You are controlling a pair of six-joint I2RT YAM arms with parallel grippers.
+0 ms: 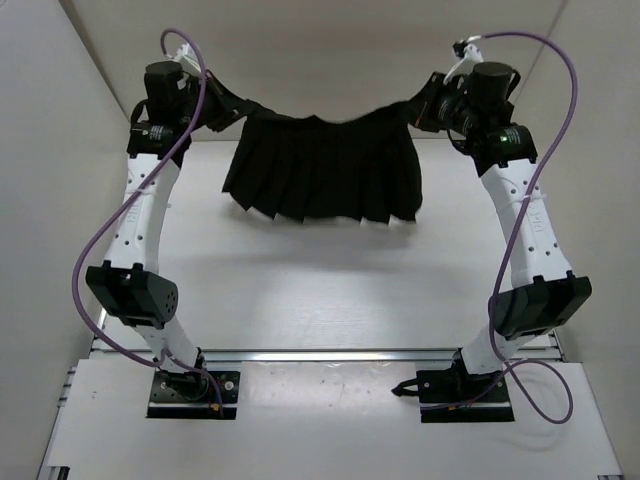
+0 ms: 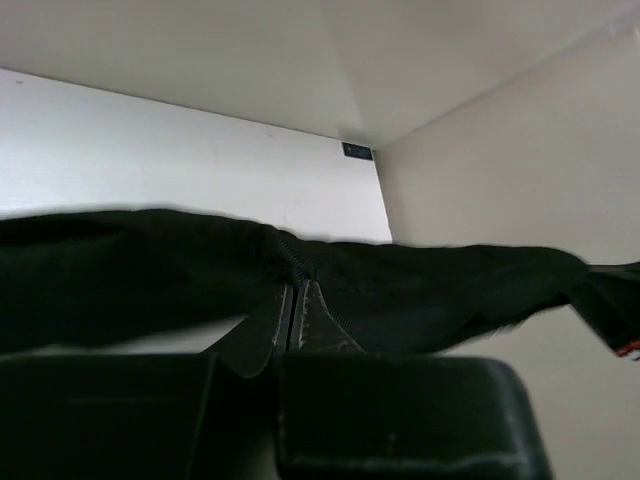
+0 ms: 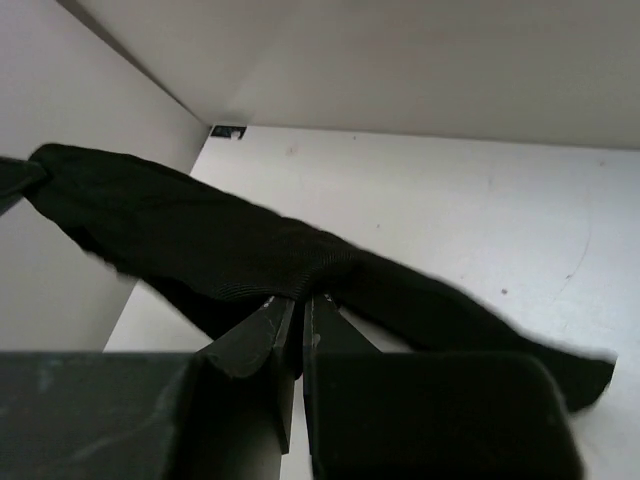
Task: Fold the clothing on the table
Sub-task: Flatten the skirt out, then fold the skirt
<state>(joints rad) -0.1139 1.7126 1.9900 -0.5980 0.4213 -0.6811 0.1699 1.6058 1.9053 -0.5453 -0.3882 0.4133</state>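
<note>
Left gripper [image 1: 224, 106] and right gripper [image 1: 421, 106] are clamped on the black pleated fabric clothing [image 1: 320, 170] at its 10 and 2 o'clock top corners; expect limp, light, sagging cloth.

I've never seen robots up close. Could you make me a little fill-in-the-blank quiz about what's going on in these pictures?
1. The clothing hanging between the arms is ____ in colour.
2. The left gripper and the right gripper each have their jaws ____ on its upper edge.
3. The number of grippers holding it is ____.
4. The table below it is ____ in colour.
Missing words: black; shut; two; white.
</note>
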